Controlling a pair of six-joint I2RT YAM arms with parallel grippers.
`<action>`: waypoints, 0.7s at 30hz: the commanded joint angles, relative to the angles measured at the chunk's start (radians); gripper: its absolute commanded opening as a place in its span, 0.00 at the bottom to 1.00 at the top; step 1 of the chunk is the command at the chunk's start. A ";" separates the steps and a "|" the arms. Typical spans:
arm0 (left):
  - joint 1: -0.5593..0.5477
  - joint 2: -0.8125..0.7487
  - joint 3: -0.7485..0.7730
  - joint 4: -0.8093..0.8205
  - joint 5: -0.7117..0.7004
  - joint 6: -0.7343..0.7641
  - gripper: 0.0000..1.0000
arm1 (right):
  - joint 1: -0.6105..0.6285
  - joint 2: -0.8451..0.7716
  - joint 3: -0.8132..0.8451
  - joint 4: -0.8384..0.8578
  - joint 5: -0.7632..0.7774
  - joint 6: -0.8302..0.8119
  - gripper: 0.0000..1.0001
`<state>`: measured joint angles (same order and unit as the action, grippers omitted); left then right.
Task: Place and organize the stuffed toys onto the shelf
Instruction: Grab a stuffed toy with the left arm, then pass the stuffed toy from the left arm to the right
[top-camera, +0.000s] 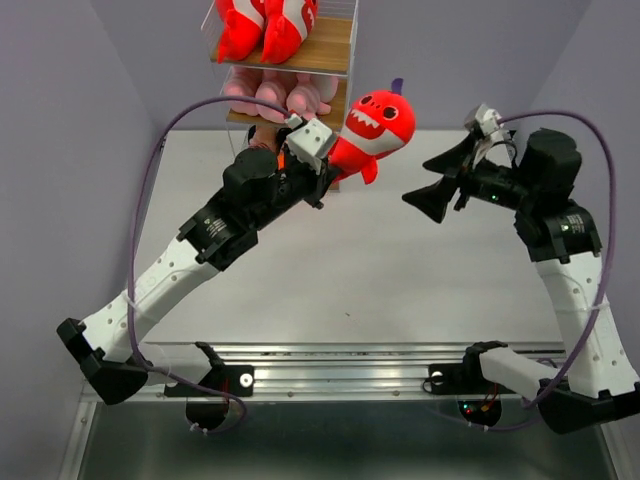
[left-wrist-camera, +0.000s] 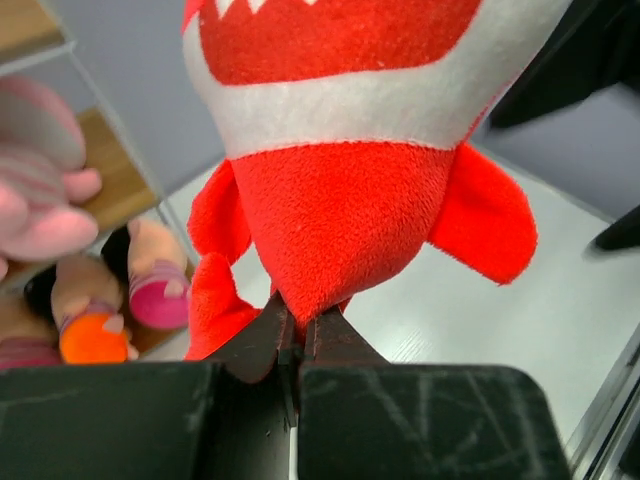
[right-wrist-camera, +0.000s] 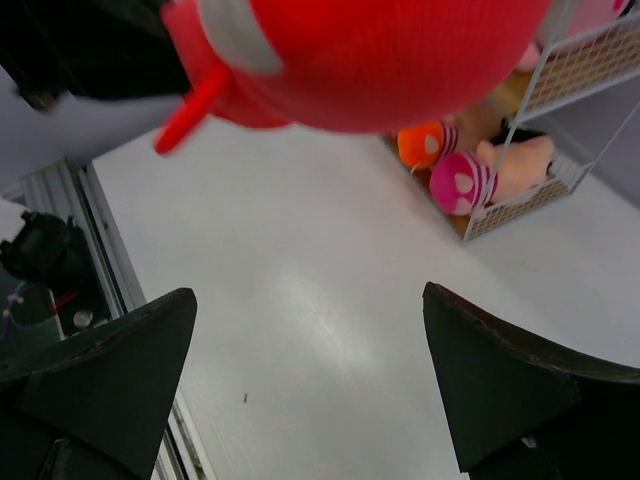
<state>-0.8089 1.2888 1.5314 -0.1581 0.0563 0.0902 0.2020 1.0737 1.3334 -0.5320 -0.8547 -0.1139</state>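
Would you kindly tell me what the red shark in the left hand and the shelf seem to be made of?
The red shark looks like soft plush fabric, matte, with a short fuzzy nap. The shelf has boards of light wood or laminate, streaked with grain; its thin white frame is probably coated metal wire.

You have the shelf (top-camera: 330, 45) at the far edge of the desk (top-camera: 400, 280), left of centre. Two sharks (top-camera: 262, 25) sit on its upper board, the striped-leg animals (top-camera: 275, 95) on the board beneath, and the dolls (right-wrist-camera: 470, 170) on the lowest. Just right of the shelf, above the desk, a third shark (top-camera: 380, 122) sits in your left end effector (left-wrist-camera: 298, 330), gripped at the tail end. Your right end effector (top-camera: 435, 180) is further right, apart from it
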 joint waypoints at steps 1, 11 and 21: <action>-0.028 -0.135 -0.163 0.069 -0.202 -0.012 0.00 | -0.007 0.003 0.246 -0.128 0.077 0.230 1.00; -0.248 -0.299 -0.502 0.127 -0.439 -0.047 0.00 | -0.007 0.112 0.253 -0.014 -0.021 0.712 1.00; -0.329 -0.272 -0.507 0.180 -0.493 -0.078 0.00 | 0.005 0.204 0.216 -0.052 0.097 0.646 1.00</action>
<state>-1.1271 1.0309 1.0138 -0.0925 -0.3824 0.0322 0.1978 1.3029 1.5532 -0.6041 -0.7883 0.5388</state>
